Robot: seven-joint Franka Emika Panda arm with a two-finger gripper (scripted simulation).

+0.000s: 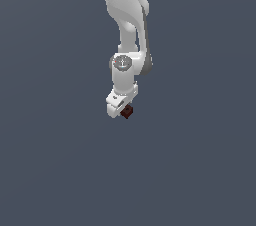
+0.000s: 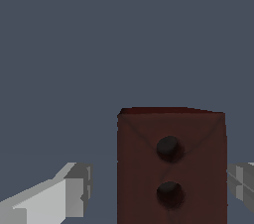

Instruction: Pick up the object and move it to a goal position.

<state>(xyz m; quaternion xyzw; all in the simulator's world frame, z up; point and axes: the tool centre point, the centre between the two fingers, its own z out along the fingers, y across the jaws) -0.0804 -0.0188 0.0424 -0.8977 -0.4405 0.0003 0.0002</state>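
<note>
The object is a dark red-brown block [image 2: 171, 168] with two darker round spots on the face toward the wrist camera. It stands between the two grey fingers of my white gripper [image 2: 159, 184]. One finger [image 2: 69, 193] has a clear strip of background between it and the block. The other finger [image 2: 241, 181] sits right against the block's opposite side. The jaws are apart and straddle the block. In the exterior view the block [image 1: 127, 112] shows as a tiny dark cube just under the gripper [image 1: 122, 108], at the end of the arm hanging from above.
A plain dark grey-blue surface [image 1: 200, 170] fills both views with no other objects, edges or markers to see.
</note>
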